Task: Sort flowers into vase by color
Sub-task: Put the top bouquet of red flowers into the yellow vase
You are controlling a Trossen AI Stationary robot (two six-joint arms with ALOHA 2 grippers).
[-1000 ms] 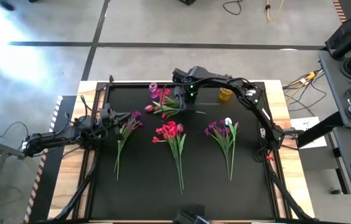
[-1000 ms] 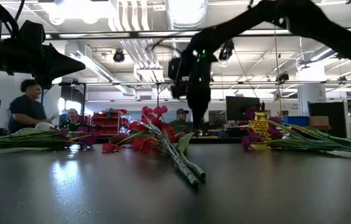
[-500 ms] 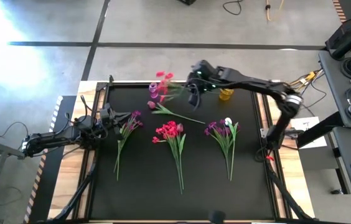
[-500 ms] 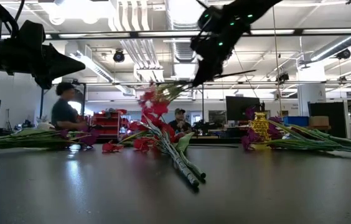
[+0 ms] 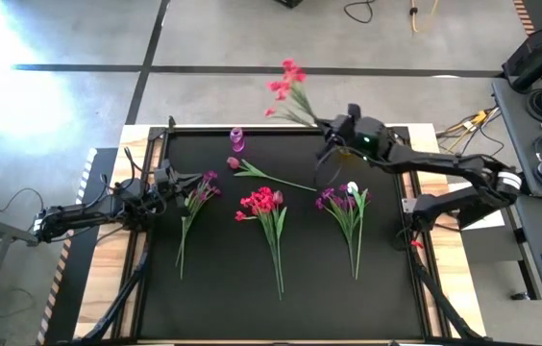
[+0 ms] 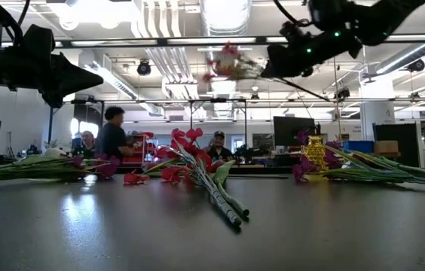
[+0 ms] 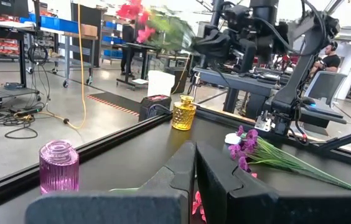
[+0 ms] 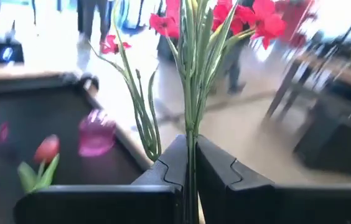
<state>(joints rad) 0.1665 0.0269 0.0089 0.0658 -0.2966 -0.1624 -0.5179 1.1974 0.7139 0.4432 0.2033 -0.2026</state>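
My right gripper [image 5: 332,125] is raised high over the table's far edge, shut on a red-pink flower bunch [image 5: 288,85]. Its blooms [image 6: 227,63] reach past the far edge. My left gripper [image 5: 181,180] is shut and touches nothing, next to the blooms of a purple bunch [image 5: 194,200] lying flat near the left edge. Also flat on the black mat are a single tulip stem [image 5: 263,174], a red bunch [image 5: 267,210] and a purple bunch with a white bud [image 5: 348,208]. A pink vase [image 5: 237,139] and a yellow vase [image 7: 183,113] stand upright near the far edge. My right gripper pinches the red-pink bunch's gathered green stems [image 8: 191,138] between its two fingers, below the leaves. The stems run on along the fingers and out past their tips. The bunch is lifted clear of the table, lying nearly level, with its blooms [image 8: 256,17] pointing beyond the far edge.
The yellow vase [image 6: 315,153] stands under my right arm in the high view. The wooden table rim [image 5: 425,192] frames the mat. The mat's near half holds only stem ends. People [image 6: 112,135] move in the room beyond the far edge.
My right gripper has risen from the mat near the pink vase, carrying the red-pink bunch up and toward the far right. The bunch has come clear of the table and swung so that its blooms point past the far edge. The single tulip stem has stayed on the mat.
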